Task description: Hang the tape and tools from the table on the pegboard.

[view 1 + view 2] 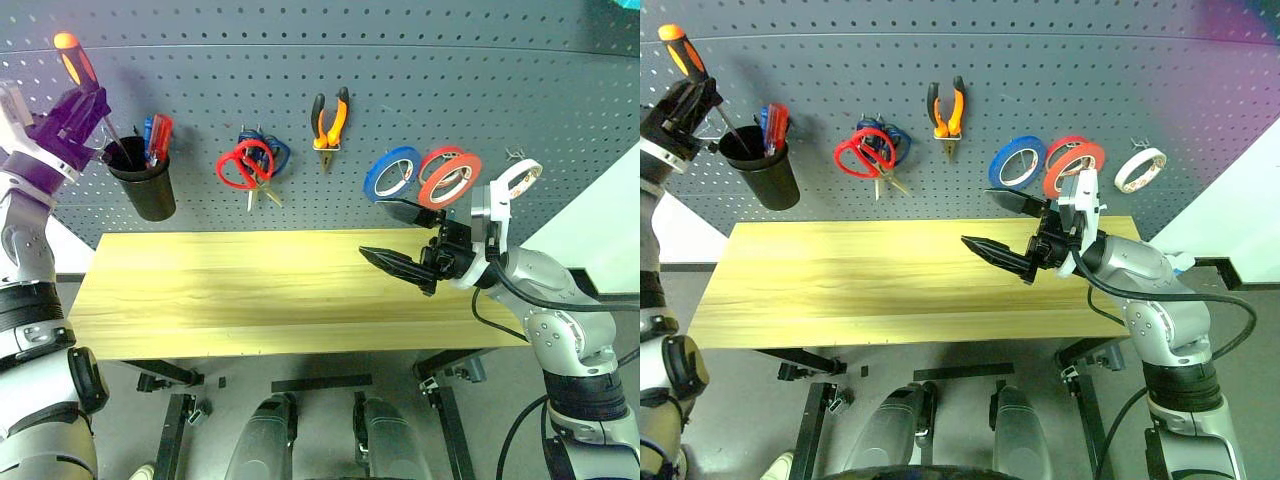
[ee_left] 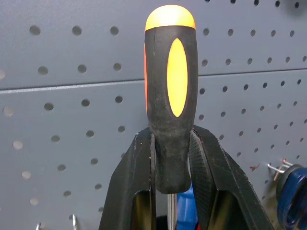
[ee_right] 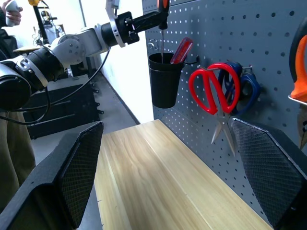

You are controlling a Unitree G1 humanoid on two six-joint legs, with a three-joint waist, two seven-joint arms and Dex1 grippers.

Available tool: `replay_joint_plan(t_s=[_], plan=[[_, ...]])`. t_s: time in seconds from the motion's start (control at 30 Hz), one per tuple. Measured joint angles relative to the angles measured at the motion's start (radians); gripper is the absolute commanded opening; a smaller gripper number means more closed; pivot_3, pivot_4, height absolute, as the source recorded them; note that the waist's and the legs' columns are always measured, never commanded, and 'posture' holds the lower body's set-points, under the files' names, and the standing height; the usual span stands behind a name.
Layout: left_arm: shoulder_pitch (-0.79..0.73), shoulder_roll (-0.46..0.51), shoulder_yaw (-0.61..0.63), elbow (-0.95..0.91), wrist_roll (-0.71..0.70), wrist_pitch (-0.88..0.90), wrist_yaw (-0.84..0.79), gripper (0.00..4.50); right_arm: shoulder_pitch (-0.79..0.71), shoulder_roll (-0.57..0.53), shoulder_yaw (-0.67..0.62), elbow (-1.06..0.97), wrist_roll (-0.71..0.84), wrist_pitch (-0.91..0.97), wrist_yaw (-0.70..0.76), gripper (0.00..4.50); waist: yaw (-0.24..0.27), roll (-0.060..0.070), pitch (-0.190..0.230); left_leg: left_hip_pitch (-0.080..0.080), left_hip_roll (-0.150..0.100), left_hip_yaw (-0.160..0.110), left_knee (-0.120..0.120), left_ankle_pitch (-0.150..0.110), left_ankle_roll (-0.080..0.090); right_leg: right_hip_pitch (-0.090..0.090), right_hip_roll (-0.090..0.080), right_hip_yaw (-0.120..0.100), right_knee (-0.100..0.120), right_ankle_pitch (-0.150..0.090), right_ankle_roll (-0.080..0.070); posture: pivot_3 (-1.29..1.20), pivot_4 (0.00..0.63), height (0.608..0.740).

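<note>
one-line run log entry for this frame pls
left gripper: shut on screwdriver, tip in black cup | right gripper: open, empty | red scissors, pliers, tape: hung | table

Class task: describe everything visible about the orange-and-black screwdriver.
The screwdriver has a black handle with orange insets and an orange cap, plus a slim metal shaft. It stands nearly upright, handle up, gripped at the handle's lower end by the left tool. Its shaft runs down into the black cup hanging on the pegboard.

Workshop: grey pegboard (image 1: 420,90) hung with tools, plank table (image 1: 250,290) below.
</note>
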Motion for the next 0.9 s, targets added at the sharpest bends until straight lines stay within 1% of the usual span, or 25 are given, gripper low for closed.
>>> replay_joint_plan(t_s=[0.27, 0.37, 0.47, 0.67, 0.77, 0.83, 0.9], plan=[[0.009, -0.001, 0.001, -0.003, -0.009, 0.008, -0.017, 4.41, 0.000, 0.000, 0.000, 0.000, 0.001, 0.000, 0.003, 4.50, -0.001, 0.000, 0.000, 0.000, 0.000, 0.000, 0.001, 0.000, 0.000, 0.000, 0.000, 0.000, 0.001, 0.000, 0.000, -0.01, 0.138, 0.727], [0.012, -0.003, 0.002, -0.004, -0.009, 0.008, -0.019, 4.46, 0.000, 0.000, -0.002, 0.000, 0.001, 0.000, 0.004, 4.50, -0.001, 0.000, -0.001, 0.000, 0.000, 0.000, 0.001, 0.000, 0.000, 0.000, 0.000, 0.000, 0.001, 0.000, 0.000, -0.01, 0.132, 0.727], [0.014, -0.006, 0.015, -0.030, -0.038, 0.021, -0.020, 4.46, 0.000, 0.000, -0.006, 0.000, 0.001, -0.001, 0.007, 4.50, -0.001, -0.001, -0.001, 0.000, 0.000, 0.000, 0.001, 0.000, 0.000, 0.000, 0.000, 0.000, 0.001, 0.000, 0.000, -0.01, 0.132, 0.727], [0.064, -0.001, 0.043, -0.245, -0.150, 0.138, -0.036, 4.46, 0.000, -0.002, -0.008, 0.000, 0.001, -0.001, 0.009, 4.50, -0.002, -0.001, -0.002, 0.000, 0.000, 0.000, 0.001, 0.000, 0.000, 0.000, 0.000, 0.001, 0.001, 0.000, 0.000, 0.00, 0.139, 0.727], [0.143, 0.018, 0.045, -0.394, -0.204, 0.204, -0.063, 4.46, 0.001, -0.003, -0.008, -0.001, 0.001, -0.001, 0.010, 4.50, -0.006, -0.001, -0.002, 0.001, 0.000, 0.000, 0.001, 0.000, 0.000, 0.000, 0.000, 0.002, 0.002, 0.000, 0.000, 0.01, 0.147, 0.727], [0.229, 0.034, 0.041, -0.481, -0.211, 0.225, -0.088, 4.46, 0.012, -0.007, -0.007, -0.006, -0.013, -0.005, 0.009, 4.50, -0.014, -0.001, -0.003, 0.001, 0.000, 0.000, 0.000, 0.000, 0.000, 0.000, 0.000, 0.002, 0.002, 0.000, 0.000, 0.01, 0.150, 0.727], [0.294, 0.035, 0.026, -0.525, -0.204, 0.228, -0.109, 4.46, 0.031, -0.010, -0.005, -0.008, -0.034, -0.015, 0.007, 4.50, -0.015, 0.000, -0.003, 0.002, 0.000, 0.000, 0.000, 0.000, -0.001, 0.000, 0.000, 0.003, 0.002, 0.000, 0.000, 0.02, 0.151, 0.727]])
